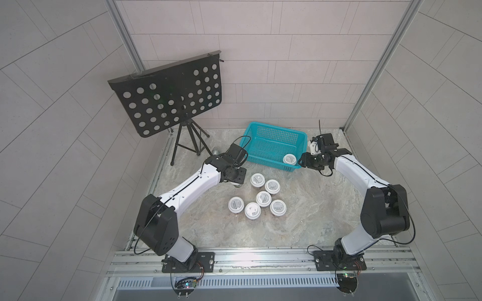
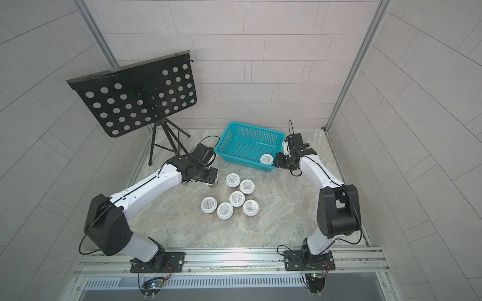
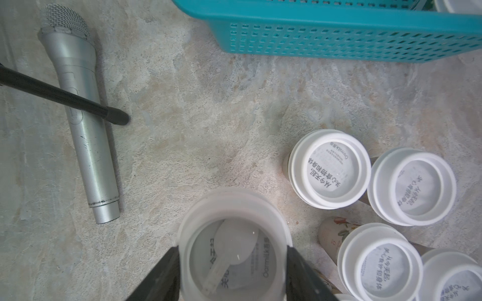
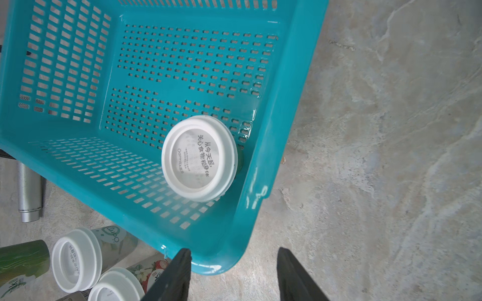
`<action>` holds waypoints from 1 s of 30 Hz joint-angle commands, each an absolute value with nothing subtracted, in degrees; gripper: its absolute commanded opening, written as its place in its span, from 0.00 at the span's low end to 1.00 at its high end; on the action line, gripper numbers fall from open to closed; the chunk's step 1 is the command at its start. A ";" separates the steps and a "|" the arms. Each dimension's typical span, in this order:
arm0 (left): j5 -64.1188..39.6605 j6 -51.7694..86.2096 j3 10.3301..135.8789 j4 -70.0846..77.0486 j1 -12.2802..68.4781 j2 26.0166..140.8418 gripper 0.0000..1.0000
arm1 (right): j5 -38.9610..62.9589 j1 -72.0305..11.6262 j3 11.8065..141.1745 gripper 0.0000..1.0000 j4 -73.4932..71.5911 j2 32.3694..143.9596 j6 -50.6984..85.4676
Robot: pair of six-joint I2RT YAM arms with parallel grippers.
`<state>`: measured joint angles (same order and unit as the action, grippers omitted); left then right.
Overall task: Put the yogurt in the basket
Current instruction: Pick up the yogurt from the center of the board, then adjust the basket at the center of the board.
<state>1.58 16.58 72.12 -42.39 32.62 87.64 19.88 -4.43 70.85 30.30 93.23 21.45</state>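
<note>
My left gripper (image 3: 232, 249) is shut on one yogurt (image 3: 234, 208), its black fingers pressing both sides of the white lid; in a top view the gripper (image 1: 236, 182) is low over the table, left of the group. Several more yogurt cups (image 1: 263, 198) stand upright in a cluster at mid-table, seen in both top views (image 2: 236, 198). The teal basket (image 1: 279, 128) sits behind them with one yogurt (image 1: 289, 159) upright in its near right corner (image 4: 199, 159). My right gripper (image 4: 232, 250) is open and empty above that corner of the basket's rim (image 4: 284, 130).
A silver microphone (image 3: 78, 104) lies on the stone tabletop left of the basket, crossed by a black tripod leg (image 3: 65, 96). The perforated black music stand (image 1: 169, 96) rises at the back left. Walls close in the table on three sides.
</note>
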 commanded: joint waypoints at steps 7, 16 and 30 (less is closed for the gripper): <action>2.64 15.85 74.99 -45.52 32.37 85.61 0.62 | 18.55 -4.17 73.87 0.48 30.08 98.30 21.36; 2.39 15.25 76.71 -46.71 32.39 85.78 0.62 | 19.63 -4.72 74.26 0.42 30.72 100.15 20.79; 0.90 13.39 81.93 -48.15 32.36 87.14 0.62 | 19.70 -6.25 75.45 0.33 32.38 101.25 19.53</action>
